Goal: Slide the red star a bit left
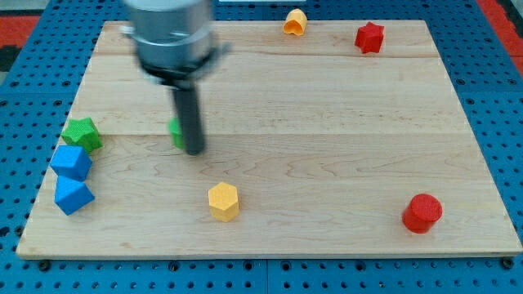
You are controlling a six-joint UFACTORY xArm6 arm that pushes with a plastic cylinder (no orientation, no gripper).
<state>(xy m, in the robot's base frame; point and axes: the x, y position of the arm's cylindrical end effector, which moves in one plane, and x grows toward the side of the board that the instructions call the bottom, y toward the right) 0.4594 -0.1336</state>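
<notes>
The red star sat near the wooden board's top-right edge, bare wood stretching left toward a yellow block. My tip, a plain rod gripping nothing, stood well apart, hiding a green block

Both yellow blocks sit left of red star.

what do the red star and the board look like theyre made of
The red star looks like moulded or printed plastic: uniform saturated colour, matte with faint sheen on its facets. The board looks like light unvarnished wood: visible grain lines and plank seams, dull finish. My tip is far from the star, beside a green block.
</notes>
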